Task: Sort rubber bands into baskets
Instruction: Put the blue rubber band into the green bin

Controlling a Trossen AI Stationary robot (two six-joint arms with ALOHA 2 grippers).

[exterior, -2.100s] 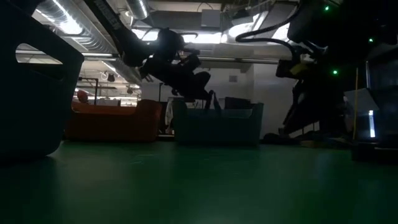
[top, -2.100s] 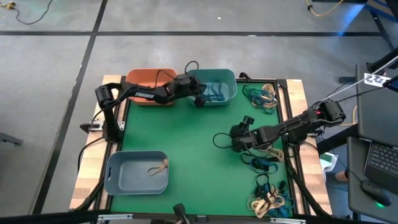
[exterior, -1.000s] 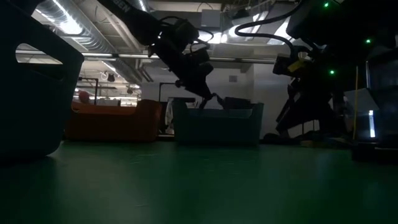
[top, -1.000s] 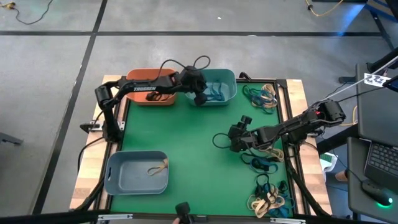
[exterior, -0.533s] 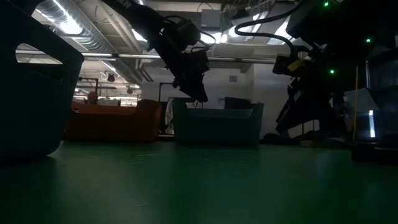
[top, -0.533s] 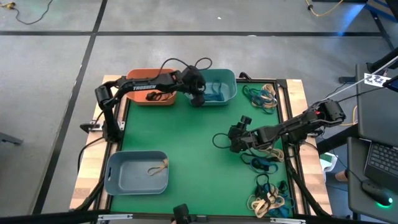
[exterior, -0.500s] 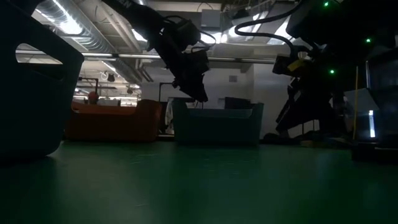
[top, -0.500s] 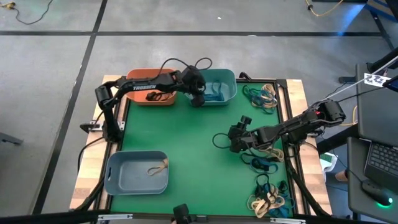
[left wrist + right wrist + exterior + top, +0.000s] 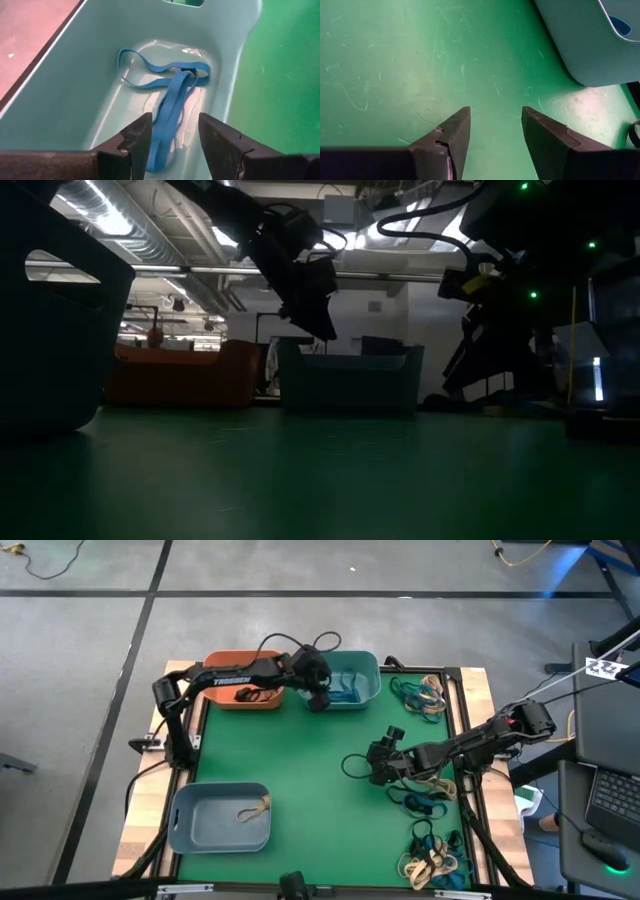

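The left gripper (image 9: 172, 137) hangs over the teal basket (image 9: 75, 85) with its two dark fingers (image 9: 135, 140) spread apart and nothing between them; blue rubber bands (image 9: 170, 95) lie tangled on the basket's pale floor, one long loop running toward the gap between the fingers; a handle slot (image 9: 182, 2) shows in the far wall; green table mat (image 9: 285, 75) lies beyond one side wall; a reddish surface (image 9: 30, 25) beyond the other.

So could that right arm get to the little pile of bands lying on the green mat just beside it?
Probably yes. The right gripper hangs open over bare mat, and the nearest rubber bands lie loose beside its arm with nothing on top of them. It would have to swing back towards the table's right edge, though.
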